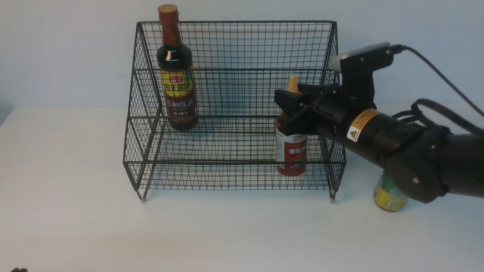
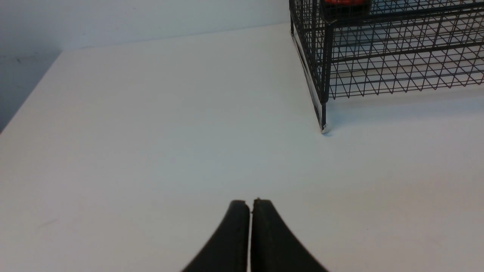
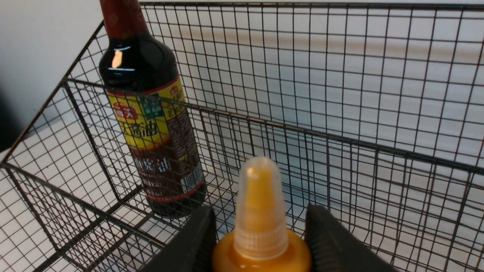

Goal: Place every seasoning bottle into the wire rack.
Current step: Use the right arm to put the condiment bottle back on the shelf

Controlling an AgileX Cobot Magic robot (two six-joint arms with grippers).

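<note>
Both jaws of my left gripper meet, empty, over the surface. Beyond, lower right, the green-yellow squeeze bottle stands outside, behind my right arm — still to do. My right gripper clasps the red squeeze bottle in the wire rack, front tier, right end — not yet let go. Farthest, upper left, the soy-sauce bottle stands on the back tier.
</note>
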